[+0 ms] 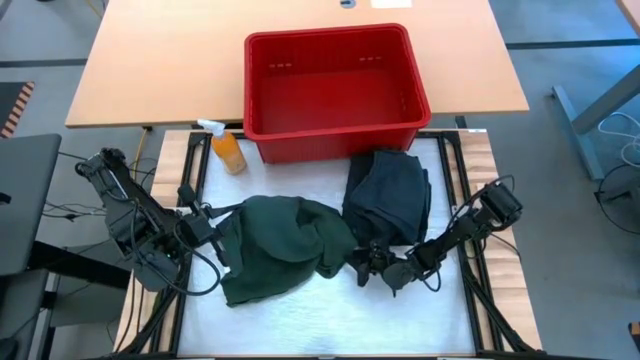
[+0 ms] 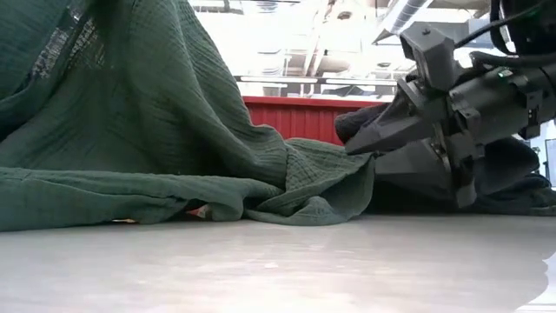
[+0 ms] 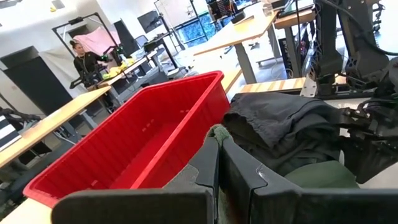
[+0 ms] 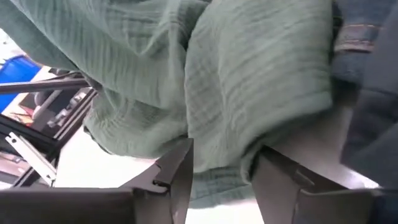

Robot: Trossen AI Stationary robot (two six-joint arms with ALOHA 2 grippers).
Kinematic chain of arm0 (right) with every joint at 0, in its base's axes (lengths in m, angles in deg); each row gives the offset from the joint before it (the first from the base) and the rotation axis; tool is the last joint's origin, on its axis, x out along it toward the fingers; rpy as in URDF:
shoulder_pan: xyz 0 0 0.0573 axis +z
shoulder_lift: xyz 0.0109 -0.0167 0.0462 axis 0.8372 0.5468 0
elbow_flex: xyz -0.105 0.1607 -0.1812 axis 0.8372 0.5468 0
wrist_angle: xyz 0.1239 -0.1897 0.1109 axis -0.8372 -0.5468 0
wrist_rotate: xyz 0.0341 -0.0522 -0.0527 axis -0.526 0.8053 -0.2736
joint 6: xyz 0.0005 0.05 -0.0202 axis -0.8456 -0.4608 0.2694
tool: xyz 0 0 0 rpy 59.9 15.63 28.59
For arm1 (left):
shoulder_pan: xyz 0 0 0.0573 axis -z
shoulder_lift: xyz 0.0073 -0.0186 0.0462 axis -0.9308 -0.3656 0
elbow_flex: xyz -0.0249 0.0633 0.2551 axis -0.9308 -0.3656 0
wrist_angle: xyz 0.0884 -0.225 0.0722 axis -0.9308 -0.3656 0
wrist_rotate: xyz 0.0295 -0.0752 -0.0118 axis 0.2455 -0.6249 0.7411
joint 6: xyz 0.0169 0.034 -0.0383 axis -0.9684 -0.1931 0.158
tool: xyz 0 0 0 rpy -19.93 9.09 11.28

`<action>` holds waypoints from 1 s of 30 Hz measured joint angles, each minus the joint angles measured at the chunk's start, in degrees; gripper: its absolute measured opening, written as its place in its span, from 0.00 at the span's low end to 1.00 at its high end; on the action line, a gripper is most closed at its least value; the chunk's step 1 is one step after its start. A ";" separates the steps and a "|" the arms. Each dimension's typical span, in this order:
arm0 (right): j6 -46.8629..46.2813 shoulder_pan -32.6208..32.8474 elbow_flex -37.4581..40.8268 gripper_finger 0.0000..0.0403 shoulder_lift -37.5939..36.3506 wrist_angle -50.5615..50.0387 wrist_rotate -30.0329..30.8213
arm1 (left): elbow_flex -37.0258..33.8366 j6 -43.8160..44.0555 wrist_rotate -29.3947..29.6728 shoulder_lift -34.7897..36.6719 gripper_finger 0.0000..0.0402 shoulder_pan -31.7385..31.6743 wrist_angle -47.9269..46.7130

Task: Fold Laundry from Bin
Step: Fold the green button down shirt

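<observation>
Your green shirt lies bunched on the counter before the red bin.
Left gripper clamps its edge; right gripper, jaws apart, straddles a fold beside the dark pile; spray bottle nearby.

Both arms black throughout, built of boxy jointed segments, matte finish. Left arm, lower left of the high view: loose black cables looping off the links. Right arm, lower right of the high view: slimmer run of links, cable bundles along it. Right gripper, right of the low view: dark grey angular housing, wedge-shaped tapering fingers, screw heads on the side plates, thick black cable arching over the top. Left gripper fingers: flat dark plates.
</observation>
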 joint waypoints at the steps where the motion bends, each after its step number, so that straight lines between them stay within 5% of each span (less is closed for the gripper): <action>1: 0.40 -0.11 -0.52 0.43 0.00 -0.55 0.21 | 0.00 0.18 0.00 0.00 0.00 0.00 -0.01; 7: 4.14 -1.64 -3.42 0.35 0.00 -3.90 0.58 | 0.00 0.87 0.01 0.00 0.00 0.00 -0.01; 12: 11.53 -2.85 -4.67 0.07 -1.20 -5.18 -5.03 | 0.00 0.87 0.01 0.00 0.00 0.02 0.01; 14: 14.49 -2.87 -4.67 0.05 -3.99 -5.75 -6.94 | 0.08 0.85 0.03 0.05 0.00 0.19 -0.02; 22: 32.06 -2.58 -6.56 0.04 -34.58 -28.34 -9.63 | 7.49 -5.27 0.19 0.63 0.00 5.35 -0.05; 30: 44.66 -1.84 -26.08 0.04 -59.43 -67.86 -10.26 | 20.00 -13.01 2.25 0.71 0.00 13.33 -0.28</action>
